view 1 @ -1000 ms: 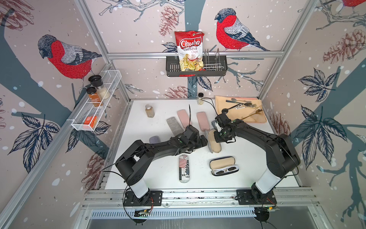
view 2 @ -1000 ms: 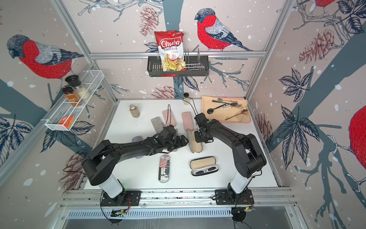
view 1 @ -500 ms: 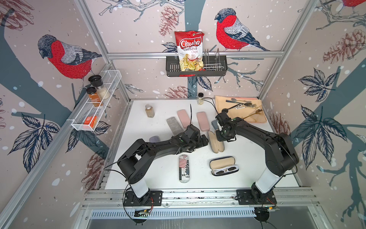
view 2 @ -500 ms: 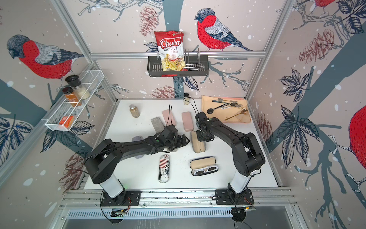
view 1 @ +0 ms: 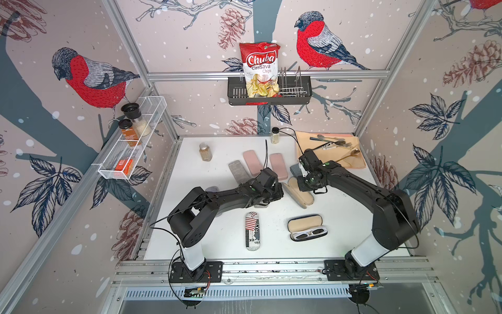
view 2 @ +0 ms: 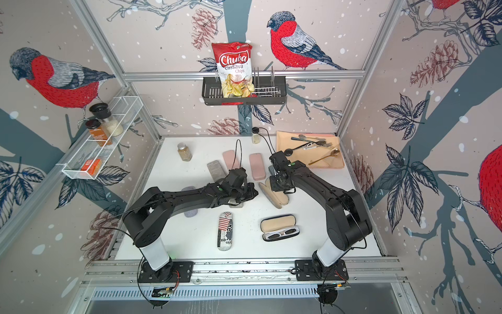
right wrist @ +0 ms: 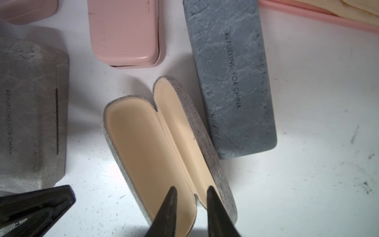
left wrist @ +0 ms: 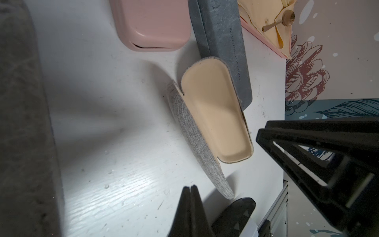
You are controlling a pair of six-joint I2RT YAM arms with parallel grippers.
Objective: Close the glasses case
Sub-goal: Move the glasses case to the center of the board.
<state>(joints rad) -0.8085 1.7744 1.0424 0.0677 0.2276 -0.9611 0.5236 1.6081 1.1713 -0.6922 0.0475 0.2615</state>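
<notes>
The glasses case [view 1: 298, 191] [view 2: 275, 198], grey fabric with a beige lining, lies open at mid-table, its two halves spread in a V [right wrist: 147, 147]. In the left wrist view it rests tilted on one half [left wrist: 215, 115]. My left gripper [view 1: 281, 190] [view 2: 255, 191] [left wrist: 190, 187] is shut and empty, low over the table just off the case's near end. My right gripper [view 1: 304, 187] [view 2: 277, 186] [right wrist: 192, 188] hovers over the case's end, open a little, one fingertip over each half and the hinge notch between them.
A blue-grey case [right wrist: 231, 78] touches the open case's far side. Two pink cases [view 1: 278, 165] [view 1: 252, 162] and a grey one [view 1: 238, 171] lie behind. In front are a flag-print case [view 1: 253, 231] and an open case with sunglasses [view 1: 307, 227]. A cutlery tray [view 1: 353, 163] sits back right.
My left gripper's jaws have closed from wide open to shut, with nothing between them. The right gripper's jaws have parted slightly over the case.
</notes>
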